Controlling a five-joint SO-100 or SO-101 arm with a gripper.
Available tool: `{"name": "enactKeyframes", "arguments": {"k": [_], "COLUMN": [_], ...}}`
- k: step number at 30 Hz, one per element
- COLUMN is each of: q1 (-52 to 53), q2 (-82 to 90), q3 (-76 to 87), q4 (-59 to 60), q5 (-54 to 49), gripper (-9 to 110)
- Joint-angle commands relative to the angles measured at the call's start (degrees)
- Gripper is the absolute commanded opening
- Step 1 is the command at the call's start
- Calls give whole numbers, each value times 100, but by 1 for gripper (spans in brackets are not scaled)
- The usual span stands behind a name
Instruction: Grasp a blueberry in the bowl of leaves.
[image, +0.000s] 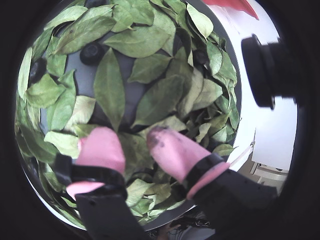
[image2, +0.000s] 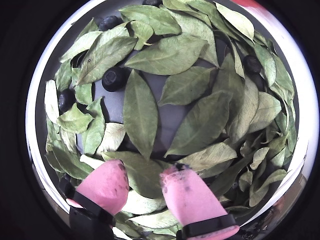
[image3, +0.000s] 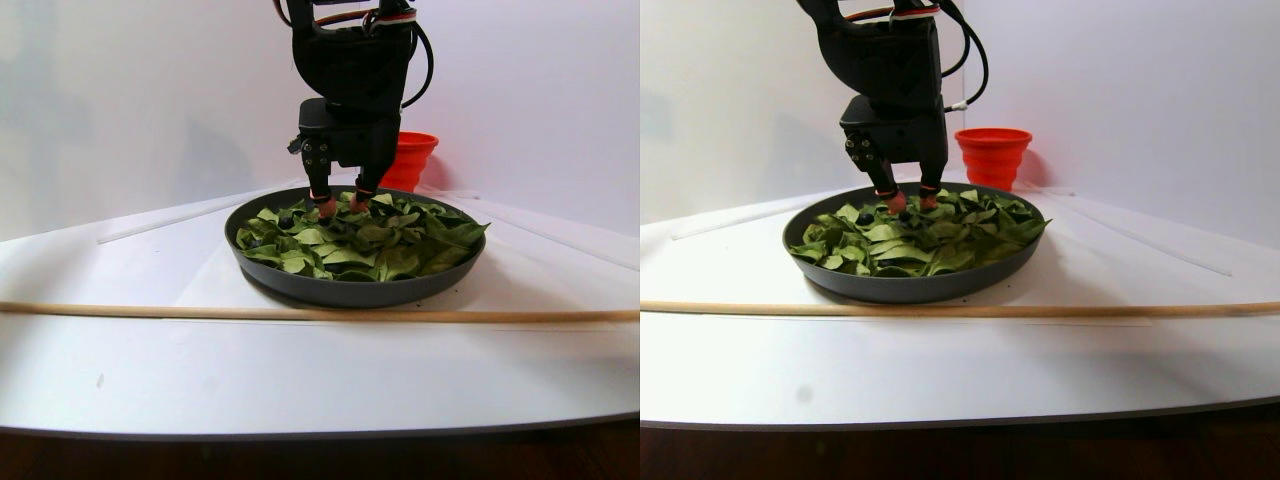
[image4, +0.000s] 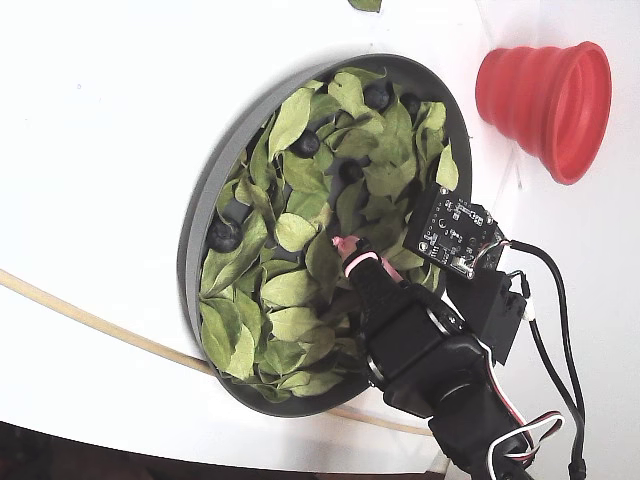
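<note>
— How is the arm posed?
— In the stereo pair view it is seen at upper centre, directed downward at a slant.

— And the gripper?
— It is shown at the lower edge of both wrist views; the pink fingertips are held apart, nothing between them.

A red ribbed cup appears sideways in the fixed view, on the white counter; in the stereo pair view it stands upright with its wide mouth up at the back of the counter. A thin wooden stick lies across the counter in front. A pale wall rises behind.
</note>
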Motion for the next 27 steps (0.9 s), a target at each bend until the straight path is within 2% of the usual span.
{"name": "enactKeyframes", "arguments": {"k": [1,27], "q1": [-53,-211], "q2": [360,-580], "q3": [-264,-1151], "q4": [-141,-422], "q5": [44,237], "gripper": [13,15]}}
